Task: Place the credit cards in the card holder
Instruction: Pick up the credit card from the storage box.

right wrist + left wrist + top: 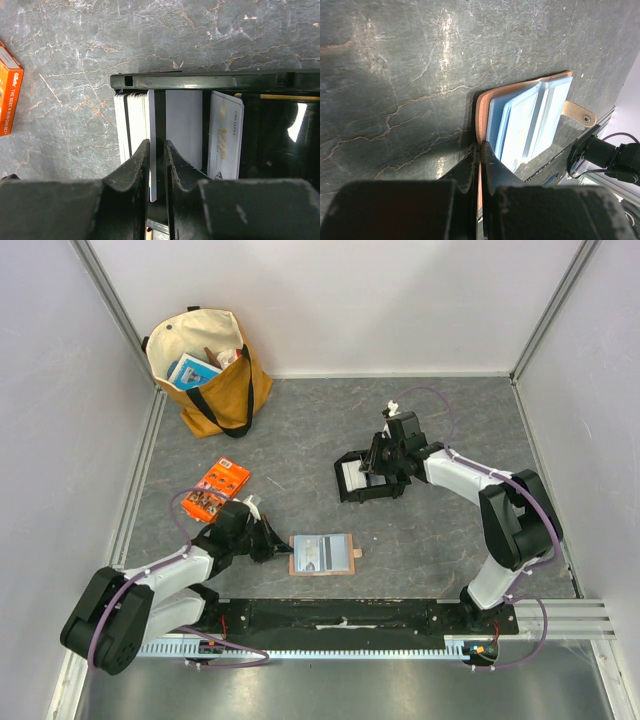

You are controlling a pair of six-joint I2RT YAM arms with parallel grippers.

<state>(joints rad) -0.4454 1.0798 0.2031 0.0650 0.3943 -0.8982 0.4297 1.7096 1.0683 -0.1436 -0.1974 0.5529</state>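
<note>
Black tray (200, 81) holds the cards (132, 125) on edge. My right claw (157, 147) points down into it, nearly closed around one, grip uncertain. My left claw (480, 150), low, clamps the open wallet (530, 120) by its edge.

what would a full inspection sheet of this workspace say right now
surface: grey marbled table top, no spill seen
job's things: tan-brown leather folding card holder lies open, light-blue slots up; white credit cards stand on edge in black plastic two-compartment tray
clutter: orange printed packet; tan canvas tote bag with black handles, far left corner
hands: left hand shut on the card holder's edge; right hand nearly shut, jaws straddling one white card in the tray
cables: purple cables along both arms
surroundings: white walls on three sides
</note>
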